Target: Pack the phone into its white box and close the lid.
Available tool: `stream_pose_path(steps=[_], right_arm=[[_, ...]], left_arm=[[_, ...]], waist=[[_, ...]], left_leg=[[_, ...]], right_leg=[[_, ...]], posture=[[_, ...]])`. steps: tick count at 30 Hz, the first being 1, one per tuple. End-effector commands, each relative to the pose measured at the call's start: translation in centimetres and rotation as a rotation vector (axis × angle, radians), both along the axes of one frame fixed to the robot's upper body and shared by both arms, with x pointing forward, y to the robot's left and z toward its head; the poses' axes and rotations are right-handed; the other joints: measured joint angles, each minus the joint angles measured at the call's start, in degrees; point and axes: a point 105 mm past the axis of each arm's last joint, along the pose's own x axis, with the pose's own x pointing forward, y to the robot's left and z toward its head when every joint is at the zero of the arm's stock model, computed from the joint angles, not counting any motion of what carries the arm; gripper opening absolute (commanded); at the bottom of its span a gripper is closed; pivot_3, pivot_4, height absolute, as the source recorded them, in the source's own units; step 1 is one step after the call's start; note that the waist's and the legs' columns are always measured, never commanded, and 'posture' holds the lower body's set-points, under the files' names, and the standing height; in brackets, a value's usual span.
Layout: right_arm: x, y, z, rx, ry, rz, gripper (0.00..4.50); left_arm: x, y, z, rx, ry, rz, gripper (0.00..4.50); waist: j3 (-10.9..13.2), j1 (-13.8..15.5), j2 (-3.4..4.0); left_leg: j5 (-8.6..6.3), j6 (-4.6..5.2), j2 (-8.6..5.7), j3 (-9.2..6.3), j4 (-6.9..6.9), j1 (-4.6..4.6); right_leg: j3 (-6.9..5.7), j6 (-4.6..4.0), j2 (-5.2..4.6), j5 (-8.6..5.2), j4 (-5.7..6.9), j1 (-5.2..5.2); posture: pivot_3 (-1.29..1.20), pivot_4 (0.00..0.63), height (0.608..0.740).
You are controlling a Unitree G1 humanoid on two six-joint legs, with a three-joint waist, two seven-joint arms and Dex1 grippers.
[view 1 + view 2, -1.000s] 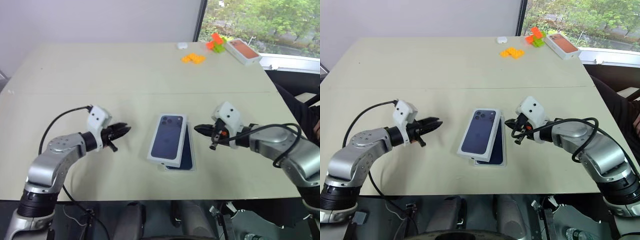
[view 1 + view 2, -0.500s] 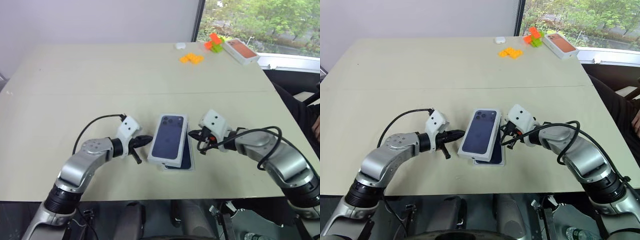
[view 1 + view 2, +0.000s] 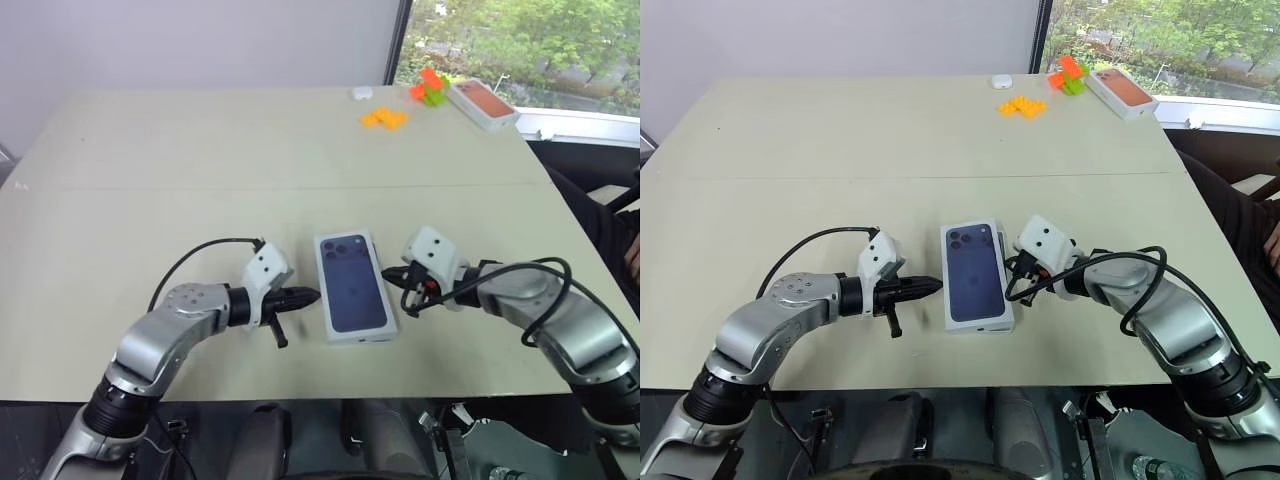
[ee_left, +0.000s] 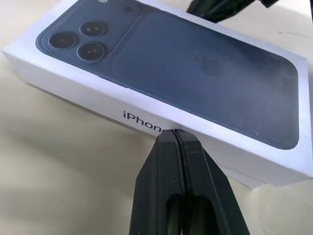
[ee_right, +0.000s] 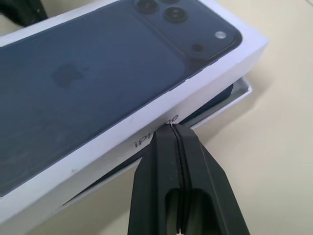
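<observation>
Two robot arms reach in from either side toward the lid point(image 3: 354, 286) near the front of a pale table point(image 3: 200, 150), its printed phone picture facing up. The left arm comes in low from the near left corner, elbow bent, forearm almost level, and the left gripper point(image 3: 309, 296) points to the right at the lid's long left side. Its two black fingers point(image 4: 178, 161) are pressed together into a single wedge, and in the left wrist view the tip sits against the lettered white side wall of the lid. The right arm mirrors it — bent at the elbow, wrist angled inward — and the right gripper point(image 3: 1023, 264) points left at the lid's right side, its fingers point(image 5: 178, 156) likewise pressed together with nothing between them, the tip against that side's lettering.

In the right wrist view the lid rests skewed on the white box point(image 5: 237, 95); one corner of the tray's rim juts out beneath it, and a dark sliver of the phone point(image 5: 217, 98) shows in the gap between lid and tray. The lid is therefore on top but not fully seated.

At the far right corner of the table lie a box with an orange top point(image 3: 484, 101), orange and green blocks point(image 3: 430, 88), a cluster of flat orange pieces point(image 3: 385, 117) and a small white object point(image 3: 362, 92).
</observation>
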Motion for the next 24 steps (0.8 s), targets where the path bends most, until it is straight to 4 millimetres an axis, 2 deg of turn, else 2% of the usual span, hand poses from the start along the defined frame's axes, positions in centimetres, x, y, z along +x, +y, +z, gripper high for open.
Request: stream_pose_path(steps=[1,11,24], right_arm=[[-0.9,0.9,0.9,0.005,-0.034,0.063,0.0],[-1.8,1.2,0.8,0.008,-0.015,0.098,0.0],[-0.6,0.9,0.6,0.002,-0.046,0.044,0.0]], left_arm=[[-0.3,-1.2,1.4,-0.039,-0.052,-0.044,0.04],[-0.4,-1.4,1.6,-0.053,-0.054,-0.054,0.04],[0.2,-0.7,1.2,-0.028,-0.064,-0.013,0.04]], waist=[[0.0,0.0,0.0],[0.0,-0.1,0.0],[0.0,-0.1,0.0]], left_leg=[[0.0,0.0,-0.01,0.0,0.0,0.05],[0.0,0.0,0.0,0.01,-0.01,0.53],[0.0,0.0,0.01,0.0,-0.01,0.53]], right_leg=[[0.0,0.0,0.0,0.0,0.0,0.04],[0.02,0.0,0.11,-0.01,0.0,0.45],[0.02,0.0,0.14,-0.01,0.0,0.45]], posture=[[0.0,0.15,0.74],[0.0,0.15,0.74],[0.0,0.15,0.74]])
